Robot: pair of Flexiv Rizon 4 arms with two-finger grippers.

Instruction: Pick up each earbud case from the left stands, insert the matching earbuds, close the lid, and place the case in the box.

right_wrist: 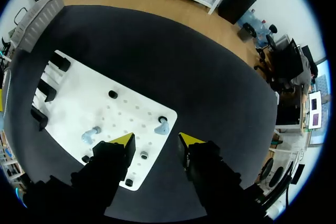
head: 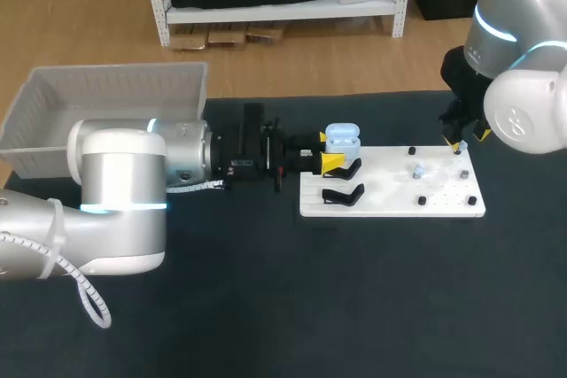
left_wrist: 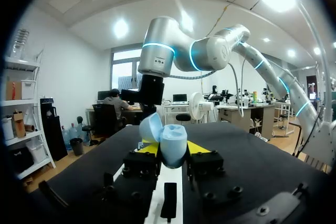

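Note:
My left gripper [head: 332, 163] is shut on a light-blue earbud case [head: 341, 141], held with its lid open above the left end of the white board [head: 390, 205]. The left wrist view shows the case [left_wrist: 172, 144] clamped between the yellow tips of that gripper [left_wrist: 173, 151], with the lid [left_wrist: 149, 128] tipped back. My right gripper [head: 458, 139] hangs over the board's far right corner. In its wrist view the right gripper [right_wrist: 156, 139] stands open, and a pale-blue earbud [right_wrist: 161, 127] lies just ahead between its tips, untouched. A second earbud [right_wrist: 90, 136] sits well apart from it, nearer the board's middle.
Three black stands [head: 343, 181] sit at the board's left end, all without a case. Small black pegs [right_wrist: 113, 94] dot the board. A grey box [head: 106, 112] stands at the back left of the dark table.

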